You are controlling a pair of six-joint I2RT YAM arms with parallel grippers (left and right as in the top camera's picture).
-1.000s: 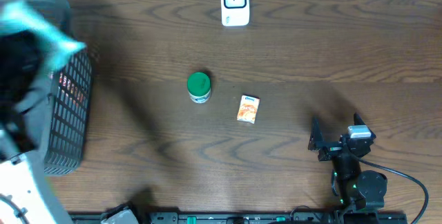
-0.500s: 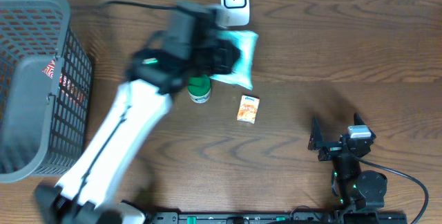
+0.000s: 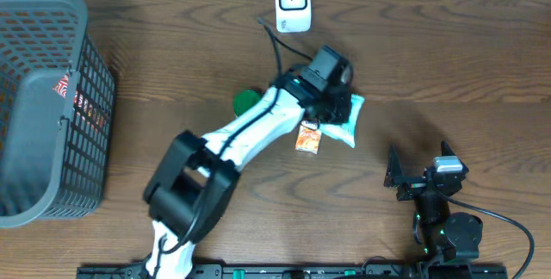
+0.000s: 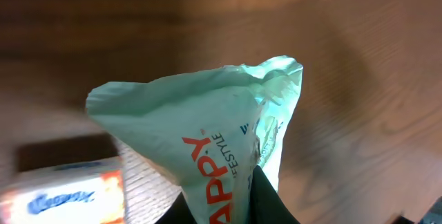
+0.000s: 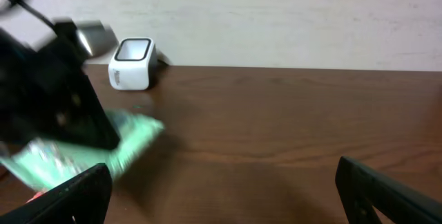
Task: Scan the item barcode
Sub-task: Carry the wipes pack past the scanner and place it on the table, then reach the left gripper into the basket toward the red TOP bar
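Pinching the mint-green packet, the left tool holds it just beside the orange box; right tool stands wide.

Basket: grey mesh, far left of the table, something red-labelled showing through its wall.
Jar: green lid, mid-table, partly hidden.
Box: small, orange and white, lying flat, right of the jar.
Table: dark wood grain.
Wall: pale, plain.
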